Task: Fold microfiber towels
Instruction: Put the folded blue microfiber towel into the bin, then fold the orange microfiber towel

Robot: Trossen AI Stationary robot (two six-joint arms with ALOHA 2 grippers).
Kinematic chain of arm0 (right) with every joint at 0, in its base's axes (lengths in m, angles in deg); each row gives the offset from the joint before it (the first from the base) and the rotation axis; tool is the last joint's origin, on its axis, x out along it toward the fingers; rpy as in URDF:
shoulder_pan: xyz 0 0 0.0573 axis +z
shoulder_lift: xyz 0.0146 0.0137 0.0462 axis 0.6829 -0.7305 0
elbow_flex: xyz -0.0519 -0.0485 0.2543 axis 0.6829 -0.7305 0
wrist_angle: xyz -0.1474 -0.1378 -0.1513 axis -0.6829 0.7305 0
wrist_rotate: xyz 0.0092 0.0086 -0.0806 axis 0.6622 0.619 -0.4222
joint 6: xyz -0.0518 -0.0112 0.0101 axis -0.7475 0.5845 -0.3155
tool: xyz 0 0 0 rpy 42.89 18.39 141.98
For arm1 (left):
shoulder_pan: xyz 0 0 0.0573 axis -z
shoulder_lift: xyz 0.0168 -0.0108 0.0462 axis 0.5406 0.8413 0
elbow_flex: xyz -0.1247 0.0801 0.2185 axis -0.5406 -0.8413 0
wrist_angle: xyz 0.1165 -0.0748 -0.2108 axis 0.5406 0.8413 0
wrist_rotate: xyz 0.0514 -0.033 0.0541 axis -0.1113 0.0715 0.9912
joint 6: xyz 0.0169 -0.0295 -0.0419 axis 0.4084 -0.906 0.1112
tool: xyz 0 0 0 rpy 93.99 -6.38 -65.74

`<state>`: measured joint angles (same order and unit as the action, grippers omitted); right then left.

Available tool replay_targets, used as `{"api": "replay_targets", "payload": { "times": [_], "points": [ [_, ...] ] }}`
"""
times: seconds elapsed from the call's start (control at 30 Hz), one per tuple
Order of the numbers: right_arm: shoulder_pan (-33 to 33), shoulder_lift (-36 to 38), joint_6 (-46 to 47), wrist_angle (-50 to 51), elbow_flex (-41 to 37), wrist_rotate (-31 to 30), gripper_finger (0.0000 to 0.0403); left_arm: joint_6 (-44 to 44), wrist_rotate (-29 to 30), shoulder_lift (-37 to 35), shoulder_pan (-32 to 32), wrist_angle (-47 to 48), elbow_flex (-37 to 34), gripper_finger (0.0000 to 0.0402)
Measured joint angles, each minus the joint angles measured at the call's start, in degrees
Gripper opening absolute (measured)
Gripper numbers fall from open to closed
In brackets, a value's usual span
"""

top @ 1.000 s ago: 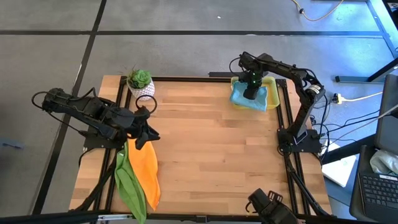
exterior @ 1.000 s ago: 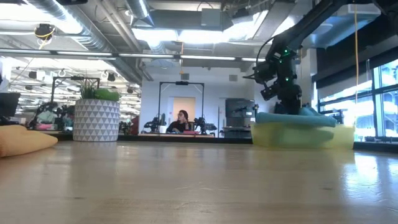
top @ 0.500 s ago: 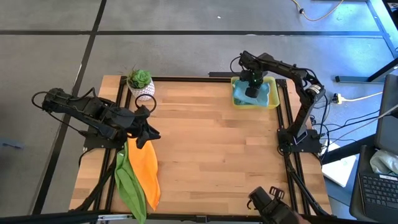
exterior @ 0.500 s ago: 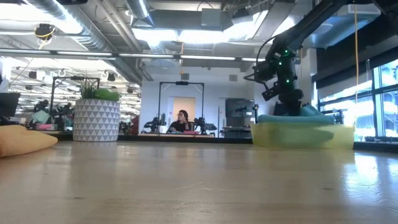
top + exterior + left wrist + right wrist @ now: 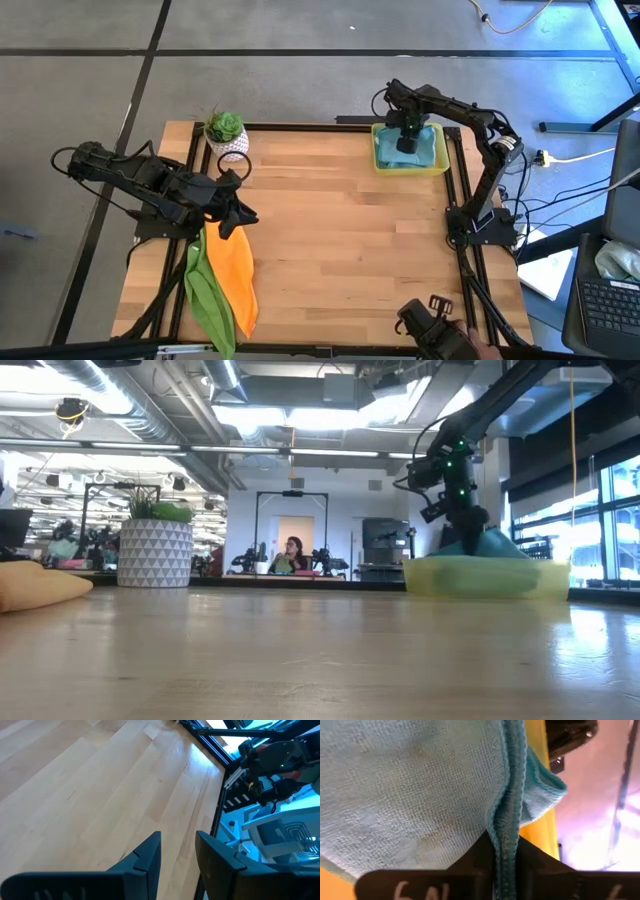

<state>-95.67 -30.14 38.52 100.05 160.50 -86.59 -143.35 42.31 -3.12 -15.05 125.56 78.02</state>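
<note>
Here, a wooden table (image 5: 330, 230) is seen from above. At its far right corner sits a yellow tray (image 5: 410, 165) with a folded teal towel (image 5: 420, 148) inside it. The right gripper (image 5: 406, 138) reaches down into the tray, its fingers pinching a hem of that towel. Near the left edge, an orange towel (image 5: 232, 275) and a green towel (image 5: 208, 300) lie side by side, touching. The left gripper (image 5: 240, 215) sits at the orange towel's far end, fingers slightly apart; whether it touches the cloth is unclear. A potted plant (image 5: 226, 133) stands at the far left.

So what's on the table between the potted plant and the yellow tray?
Nothing: bare wooden tabletop between white-potted plant and yellow tray, per the high view.
</note>
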Motion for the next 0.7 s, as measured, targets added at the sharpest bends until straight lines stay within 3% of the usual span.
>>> {"api": "replay_targets", "payload": {
  "times": [0.23,0.43,0.63,0.7],
  "points": [
    [0.77,0.00,-0.01,0.04,0.00,0.23,0.0127,1.58,0.00,0.00,0.00,0.03,0.00,0.0112],
    [3.04,0.00,2.90,-1.47,0.64,-13.12,0.0210,2.44,0.02,0.00,0.00,0.08,0.00,0.0112],
    [3.32,0.17,11.00,1.45,5.39,-7.69,0.0228,3.07,-0.14,0.00,0.00,0.10,0.00,0.0112],
    [3.30,0.17,14.78,3.74,7.61,-2.93,0.0225,3.07,-0.15,0.00,0.00,0.14,0.00,0.0112]
  ]
}}
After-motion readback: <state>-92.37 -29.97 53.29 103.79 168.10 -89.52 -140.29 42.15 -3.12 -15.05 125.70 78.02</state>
